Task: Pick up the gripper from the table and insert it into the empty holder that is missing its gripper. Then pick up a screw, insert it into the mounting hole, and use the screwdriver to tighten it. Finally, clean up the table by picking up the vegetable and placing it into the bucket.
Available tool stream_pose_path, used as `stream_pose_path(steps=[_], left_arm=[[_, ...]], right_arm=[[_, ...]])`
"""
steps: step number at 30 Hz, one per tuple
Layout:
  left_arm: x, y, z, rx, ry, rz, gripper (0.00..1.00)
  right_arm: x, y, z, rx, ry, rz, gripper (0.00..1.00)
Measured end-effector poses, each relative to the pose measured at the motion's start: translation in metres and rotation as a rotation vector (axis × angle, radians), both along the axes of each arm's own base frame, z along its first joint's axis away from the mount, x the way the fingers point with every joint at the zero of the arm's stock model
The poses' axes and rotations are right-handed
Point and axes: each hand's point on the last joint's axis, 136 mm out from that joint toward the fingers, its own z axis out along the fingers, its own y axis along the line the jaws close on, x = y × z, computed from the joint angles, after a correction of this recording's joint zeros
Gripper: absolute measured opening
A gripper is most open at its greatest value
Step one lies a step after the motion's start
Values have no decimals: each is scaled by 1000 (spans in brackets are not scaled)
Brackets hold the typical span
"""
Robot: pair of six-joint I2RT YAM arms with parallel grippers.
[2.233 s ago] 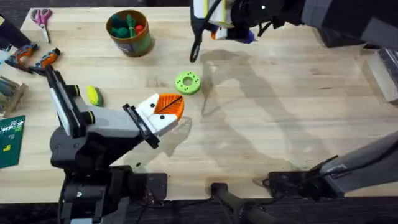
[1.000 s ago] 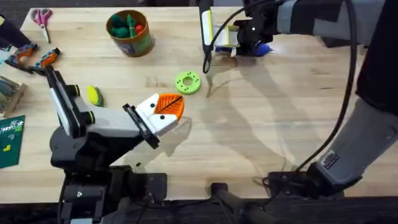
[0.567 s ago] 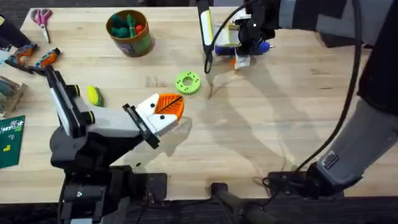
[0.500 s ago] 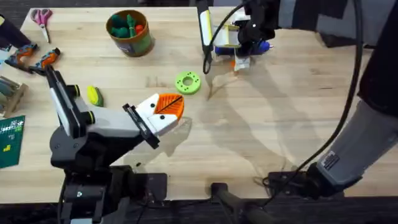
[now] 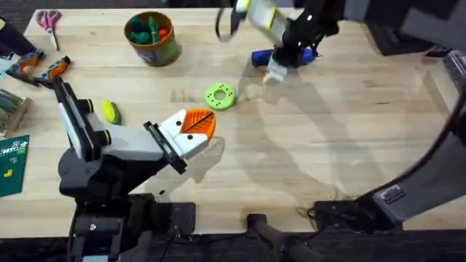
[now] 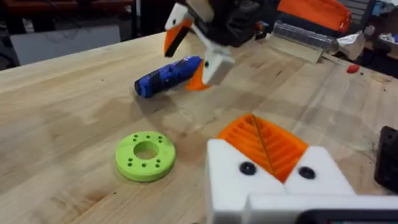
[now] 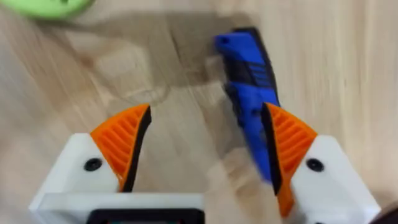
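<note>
Overhead, the right gripper [image 5: 280,64] hangs over the far middle of the table, its white fingers pointing down just beside the blue screwdriver [image 5: 282,56], which lies on the wood there. From the right wrist camera the two orange pads [image 7: 123,143] stand wide apart with nothing between them; the screwdriver [image 7: 250,99] lies lengthwise on the table with one pad in front of it, and whether that pad touches it cannot be told. From the left wrist camera the right gripper [image 6: 202,53] shows tilted above the screwdriver [image 6: 168,76], its orange tips pointing down beside the tool's far end.

The left gripper [image 5: 198,125] sits low over the near left part of the table, pointing right. Its white finger bases carry orange ribbed pads [image 6: 264,143] pressed close together, holding nothing.

A bright green ring-shaped disc [image 5: 220,96] lies flat on the wood between the two grippers, just beyond the left one. The yellow-green vegetable [image 5: 110,111] lies to the left, beside the left arm. The bucket [image 5: 151,38] stands at the far left with colored items inside. Orange-handled pliers [image 5: 40,69] and pink-handled scissors [image 5: 49,22] lie at the left edge.
</note>
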Motion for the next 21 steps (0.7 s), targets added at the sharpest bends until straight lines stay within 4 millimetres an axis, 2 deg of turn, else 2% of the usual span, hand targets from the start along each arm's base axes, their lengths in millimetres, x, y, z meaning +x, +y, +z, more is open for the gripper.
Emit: stream_pose_path(steps=[2,4,9,11,16,21], left_arm=[[0,0,0,0,0,0,23],[0,0,0,1,-1,0,162],[0,0,0,-1,1,-1,925],[0,0,0,-2,3,-1,980],[1,1,1,-3,1,6,985],[12,11,1,-45,57,100,985]], right_arm=[[-1,0,18,62,23,-145,992],[-6,-1,33,113,55,-281,993],[-21,-5,62,190,151,-544,993],[-30,-8,70,194,195,-612,992],[-47,-14,95,190,259,-719,993],[-58,-18,118,188,278,-745,992]])
